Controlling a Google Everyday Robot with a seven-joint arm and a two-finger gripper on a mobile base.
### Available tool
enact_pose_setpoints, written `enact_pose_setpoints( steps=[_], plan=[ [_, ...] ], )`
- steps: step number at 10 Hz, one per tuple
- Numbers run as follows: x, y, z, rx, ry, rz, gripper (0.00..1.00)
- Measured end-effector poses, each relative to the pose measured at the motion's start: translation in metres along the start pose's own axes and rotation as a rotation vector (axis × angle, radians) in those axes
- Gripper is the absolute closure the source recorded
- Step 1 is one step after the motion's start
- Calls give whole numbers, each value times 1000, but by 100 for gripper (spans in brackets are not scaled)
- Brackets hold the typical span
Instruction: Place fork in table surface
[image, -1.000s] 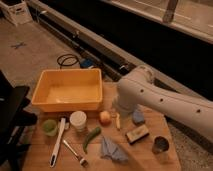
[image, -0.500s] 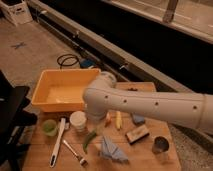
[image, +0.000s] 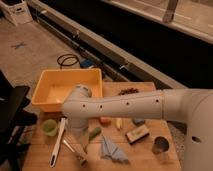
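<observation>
Across the middle of the view the robot's white arm reaches in from the right, over the table surface, a wide top of light-brown planks. At the table's far left corner sits a yellow plastic tub. Left of the table, off its edge, stands a black chair.

On the planks near the front lies a crumpled blue cloth. Left of it a long mostly white utensil lies nearly lengthwise, its upper end beside a small green cup. Right of the cloth are a dark block with a tan top and, nearer the right edge, a metal cup.

The arm's rounded end turns downward just in front of the tub, and the pincer hangs from it low over the planks, between the white utensil and a curved green pepper. Its tips are spread and pinch nothing.

The fork lies flat on the table surface just below the pincer, slanting from upper left to lower right, its pronged head toward the front edge. It sits between the white utensil and the blue cloth, apart from both. Whether the pincer touches it cannot be told.

Behind the pepper are a small orange piece and a pale yellow piece.
</observation>
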Motion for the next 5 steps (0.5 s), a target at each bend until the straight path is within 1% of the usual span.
enact_pose_setpoints(
  steps=[1,2,4,5],
  plan=[
    [-8,2,6,-11,-23,-58,35],
    [-11,2,8,-13,-31,-79,35],
    [-11,2,8,-13,-35,-80,35],
    [-10,3,9,-35,-30,-89,35]
  ],
)
